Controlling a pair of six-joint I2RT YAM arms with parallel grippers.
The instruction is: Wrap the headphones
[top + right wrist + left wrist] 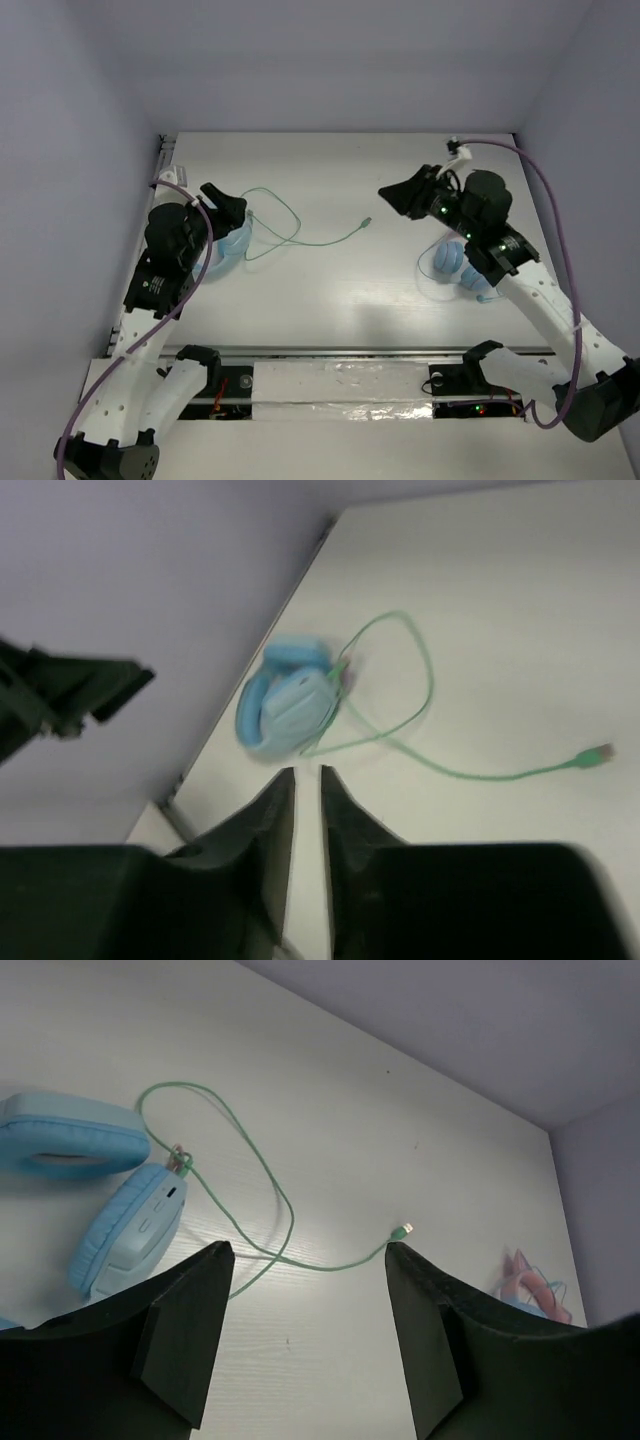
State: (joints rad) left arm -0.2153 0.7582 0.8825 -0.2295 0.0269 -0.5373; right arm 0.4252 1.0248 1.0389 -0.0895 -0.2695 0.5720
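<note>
The light sky-blue headphones lie at the table's left, partly under my left arm. In the left wrist view both ear cups show; the right wrist view shows them blurred. Their pale-green cable loops loosely and runs right to a plug, and shows in the left wrist view and the right wrist view. My left gripper is open and empty, above the table beside the headphones. My right gripper is shut and empty, raised right of the plug.
A smaller, darker blue headset lies under my right arm. A pink wiry item lies beside it. Lilac walls enclose the table on three sides, with a metal rail at the left back corner.
</note>
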